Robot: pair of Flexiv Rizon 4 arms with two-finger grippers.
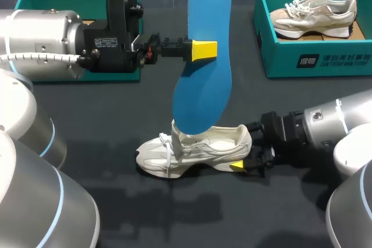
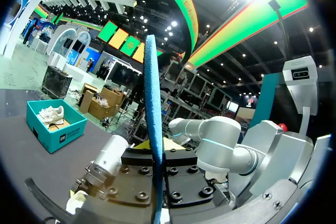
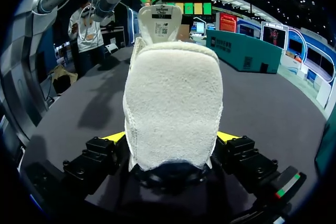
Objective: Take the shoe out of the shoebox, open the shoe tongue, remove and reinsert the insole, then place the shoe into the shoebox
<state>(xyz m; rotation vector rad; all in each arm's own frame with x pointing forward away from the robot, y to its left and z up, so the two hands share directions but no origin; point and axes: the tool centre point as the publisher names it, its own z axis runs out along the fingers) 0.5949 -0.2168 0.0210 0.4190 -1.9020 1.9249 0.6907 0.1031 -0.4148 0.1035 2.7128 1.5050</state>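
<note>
Head view: left claw (image 1: 203,50) clamps the blue insole (image 1: 203,94) upright, upper middle of frame; right claw (image 1: 241,161) grips the white shoe (image 1: 192,146) by its heel (lower middle, on the bench (image 1: 116,201)).

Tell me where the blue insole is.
Head view, middle: the blue insole hangs in the left gripper, its lower end high above the white shoe.
</note>
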